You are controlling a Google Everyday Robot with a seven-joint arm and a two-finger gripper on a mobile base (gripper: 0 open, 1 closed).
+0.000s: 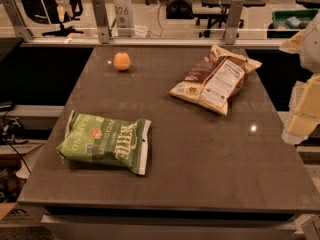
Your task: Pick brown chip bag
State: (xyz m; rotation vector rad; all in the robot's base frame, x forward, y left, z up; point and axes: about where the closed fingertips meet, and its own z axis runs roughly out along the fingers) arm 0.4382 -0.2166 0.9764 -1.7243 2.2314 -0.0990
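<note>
The brown chip bag (215, 79) lies flat on the dark table (200, 154) at the back right. It is dark brown with tan-yellow ends, and its white nutrition label faces up. My gripper (303, 114) shows as pale blocky parts at the right edge of the camera view. It hangs beside the table's right edge, to the right of the brown bag and apart from it. It holds nothing that I can see.
A green Kettle jalapeno chip bag (105, 142) lies at the front left of the table. A small orange fruit (122, 61) sits at the back left. A glass rail with metal posts (101, 19) runs along the far edge.
</note>
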